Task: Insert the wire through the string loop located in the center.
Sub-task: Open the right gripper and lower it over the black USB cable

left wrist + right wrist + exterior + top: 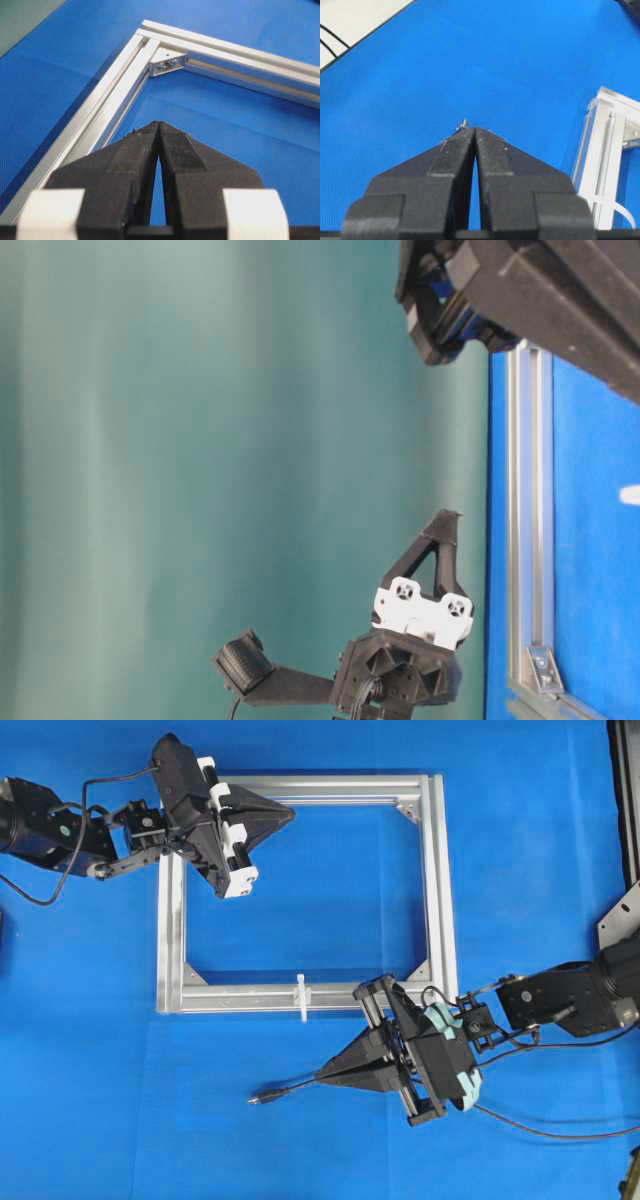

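Overhead exterior shows the aluminium frame [437, 870] on the blue counter [80, 1070], both grippers' jaws pressed together empty, the wire [268, 1097] beside the right gripper [322, 1077], the string loop [301, 997] upright nearby; a careless approach could nudge the plug away.

Left arm: reached in from the left edge of the overhead view, wrist level.
Left gripper [285, 815]: jaws pressed together, tips pointing right, nothing between them.
Right arm: came in from the right edge.
Right gripper [322, 1077]: jaws pressed together, tips pointing left.
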Controlling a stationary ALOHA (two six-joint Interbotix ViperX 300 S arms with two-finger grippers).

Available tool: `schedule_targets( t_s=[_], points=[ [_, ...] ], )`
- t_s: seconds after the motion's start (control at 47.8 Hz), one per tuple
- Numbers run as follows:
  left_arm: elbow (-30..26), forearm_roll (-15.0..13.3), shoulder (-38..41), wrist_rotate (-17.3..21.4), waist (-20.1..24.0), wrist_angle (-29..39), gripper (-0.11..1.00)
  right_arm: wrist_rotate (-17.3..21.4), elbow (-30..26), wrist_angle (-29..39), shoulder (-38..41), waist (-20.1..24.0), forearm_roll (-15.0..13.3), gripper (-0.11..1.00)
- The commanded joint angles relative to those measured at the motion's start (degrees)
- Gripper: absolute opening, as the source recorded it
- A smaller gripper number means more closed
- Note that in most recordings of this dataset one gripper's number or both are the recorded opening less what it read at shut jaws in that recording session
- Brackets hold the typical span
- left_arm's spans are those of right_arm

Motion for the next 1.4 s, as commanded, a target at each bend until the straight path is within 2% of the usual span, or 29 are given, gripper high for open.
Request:
schedule_targets(
  t_s=[0.0, 0.105, 0.376, 0.544, 0.627, 0.711, 0.899, 0.941, 0.983, 1.067, 1.234, 1.38],
  points=[
    [-1.23, 1.32, -2.99, 0.09, 0.00, 1.23, 0.00, -0.18, -1.14, 0.09, -2.11, 0.00, 0.00, 0.00],
    [-1.23, 1.32, -2.99, 0.18, 0.18, 2.02, 0.00, 0.00, -1.76, 1.49, -2.20, 0.00, 0.00, -0.05],
    [-1.23, 1.58, -2.99, 0.35, 0.18, 2.02, 0.00, 0.88, -2.11, 2.90, -2.20, 1.14, 0.00, -0.05],
    [-1.14, 1.58, -2.99, 0.35, 0.18, 2.02, 0.00, 2.90, -2.11, 2.90, -2.20, 1.32, 0.00, -0.04],
    [-1.14, 1.58, -2.99, 0.35, 0.18, 2.02, 0.00, 3.43, -2.11, 3.25, -2.20, 1.32, 0.09, 0.04],
    [-1.23, 1.58, -2.99, 0.35, 0.18, 2.02, 0.00, 3.60, -2.20, 3.96, -2.20, 1.32, 0.09, 0.21],
    [-0.97, 1.58, -3.08, 0.26, 0.18, 2.02, 0.00, 4.04, -2.46, 4.66, -2.20, 1.49, 0.26, 0.79],
    [-1.05, 1.49, -3.08, 0.26, 0.18, 2.02, 0.00, 4.04, -2.46, 4.66, -2.11, 1.49, 0.35, 0.88],
    [-0.97, 1.49, -3.08, 0.26, 0.18, 2.02, 0.00, 4.04, -2.46, 4.66, -2.11, 1.49, 0.44, 0.89],
    [-1.05, 1.58, -3.08, 0.18, 0.18, 2.02, 0.00, 4.04, -2.55, 4.92, -2.11, 1.49, 0.70, 0.82],
    [-1.05, 1.58, -3.08, 0.18, 0.18, 2.02, 0.00, 4.13, -3.87, 7.29, -0.53, 1.76, 1.14, 0.84],
    [-0.97, 1.58, -3.08, 0.09, 0.18, 2.02, 0.00, 4.48, -5.98, 10.81, 2.81, 1.85, 2.90, 0.84]
  ],
)
